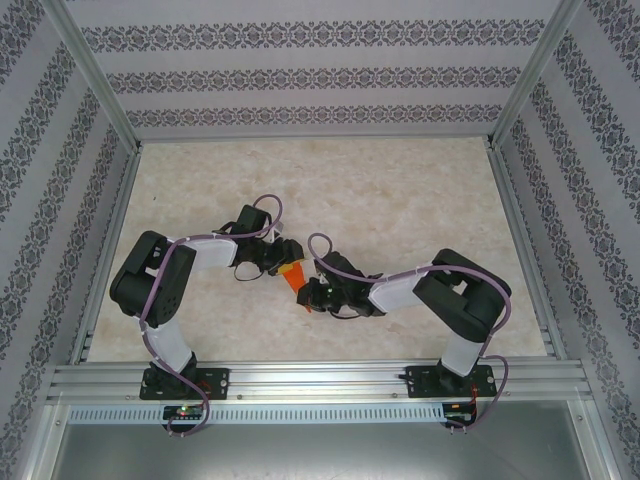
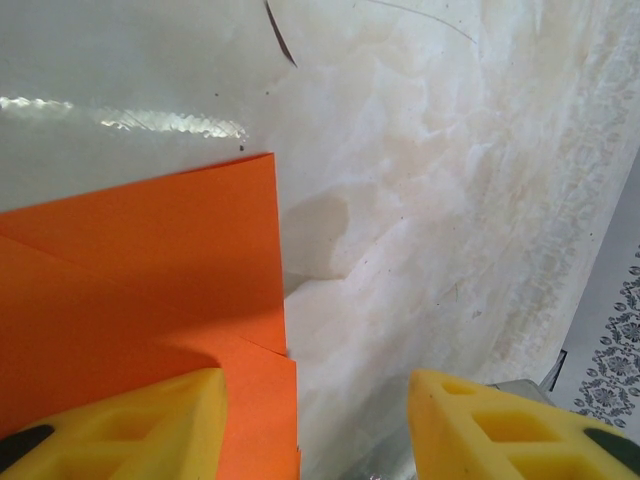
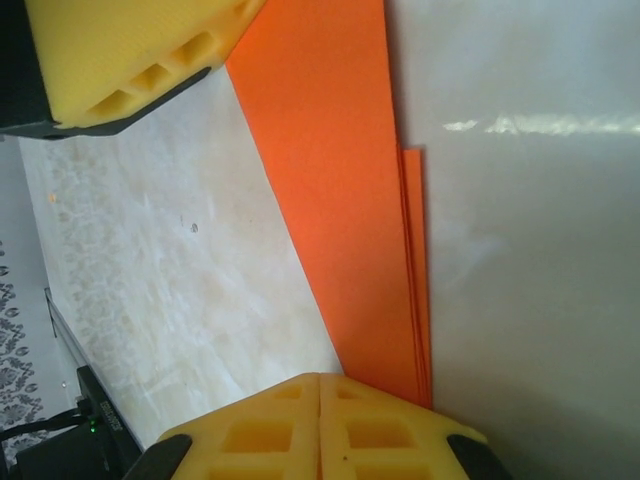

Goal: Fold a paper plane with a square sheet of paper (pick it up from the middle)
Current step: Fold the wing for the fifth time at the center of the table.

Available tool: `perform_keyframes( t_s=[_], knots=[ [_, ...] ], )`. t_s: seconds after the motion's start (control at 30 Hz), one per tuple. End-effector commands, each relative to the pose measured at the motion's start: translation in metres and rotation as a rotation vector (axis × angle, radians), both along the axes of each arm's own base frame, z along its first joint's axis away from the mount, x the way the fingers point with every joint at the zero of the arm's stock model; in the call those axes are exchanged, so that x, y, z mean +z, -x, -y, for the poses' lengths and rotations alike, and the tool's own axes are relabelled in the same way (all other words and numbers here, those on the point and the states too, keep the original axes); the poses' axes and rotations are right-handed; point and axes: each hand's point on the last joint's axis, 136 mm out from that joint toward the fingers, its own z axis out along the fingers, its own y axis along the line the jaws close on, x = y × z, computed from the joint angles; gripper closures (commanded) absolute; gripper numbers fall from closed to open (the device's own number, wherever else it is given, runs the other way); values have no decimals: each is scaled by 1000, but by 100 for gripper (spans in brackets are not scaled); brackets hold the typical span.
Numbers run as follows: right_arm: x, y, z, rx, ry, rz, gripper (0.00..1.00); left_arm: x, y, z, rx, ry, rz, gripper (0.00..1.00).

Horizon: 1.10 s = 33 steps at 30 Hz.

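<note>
- We see the two arms meeting near the middle of the pale marbled surface (image 1: 400, 190), with the orange paper (image 1: 293, 274) lying between their tips.
- From above, the left gripper (image 1: 282, 262) sits just behind and to the left of the paper, and the right gripper (image 1: 306, 292) is at its near right edge.
- In the left wrist view, the left gripper (image 2: 315, 435) has its jaws apart, with two yellow fingers (image 2: 130, 430) at the bottom of the picture and bare surface (image 2: 430, 200) showing in the gap.
- There the orange paper (image 2: 140, 280) lies flat and folded. We can make out overlapping layers and a slanted crease, and its straight right edge runs into the gap between the fingers.
- The left-hand finger stands over the paper. We cannot tell whether it touches.
- In the right wrist view, the right gripper (image 3: 319, 430) has its yellow fingers pressed together, with only a thin seam between them.
- The orange paper (image 3: 340, 180) narrows as a layered strip toward those closed fingers and ends against the right-hand one. We cannot tell whether any of it is pinched.
- A yellow finger of the left gripper (image 3: 110, 60) rests at the strip's far end.
- Patterned walls (image 1: 300, 80) enclose the surface.
</note>
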Motion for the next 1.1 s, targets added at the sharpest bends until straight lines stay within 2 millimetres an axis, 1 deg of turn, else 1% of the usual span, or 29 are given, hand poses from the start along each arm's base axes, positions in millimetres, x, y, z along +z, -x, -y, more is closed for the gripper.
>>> perform_keyframes(
  t_s=[0.0, 0.2, 0.27, 0.37, 0.47, 0.53, 0.57, 0.63, 0.67, 0.7, 0.8, 0.9, 0.93, 0.97, 1.0, 1.03, 1.07],
  knots=[
    [-37, 42, 29, 26, 118, -130, 92, -29, 5, -13, 9, -111, -37, 48],
    [-31, 48, 42, 5, 111, -115, 93, -24, 0, -10, 0, -101, -18, 47],
    [-33, 49, 47, -8, 116, -113, 92, -24, -1, -9, 0, -101, -19, 47],
    [-34, 48, 50, -20, 97, -114, 92, -23, -3, -7, -9, -99, -8, 47],
    [-23, 40, 46, -54, 20, -83, 91, -22, -3, -3, -40, -106, 2, 46],
    [-10, 31, 45, -87, -23, -43, 89, -22, -4, 2, -67, -110, 11, 46],
    [-5, 26, 47, -107, -25, -20, 87, -22, -4, 6, -83, -110, 15, 46],
    [4, 17, 53, -136, -7, 23, 86, -21, -6, 12, -112, -112, 24, 46],
    [8, 13, 59, -151, 18, 46, 86, -20, -6, 17, -130, -113, 34, 46],
    [12, 9, 64, -166, 42, 70, 84, -18, -7, 21, -145, -109, 43, 45],
    [24, -1, 90, -233, 135, 149, 81, -12, -9, 34, -199, -109, 65, 44],
    [30, -11, 121, -314, 222, 227, 80, -12, -10, 36, -231, -220, 86, 44],
    [28, -15, 136, -362, 249, 229, 78, -8, -12, 36, -243, -258, 100, 42],
    [28, -18, 145, -390, 252, 225, 76, -3, -16, 35, -249, -301, 114, 40],
    [30, -21, 150, -403, 244, 233, 74, 3, -20, 33, -249, -345, 130, 39],
    [34, -24, 155, -419, 239, 243, 70, 13, -25, 31, -246, -392, 156, 39],
    [37, -27, 160, -437, 244, 250, 68, 24, -30, 29, -237, -438, 188, 37]
  ],
)
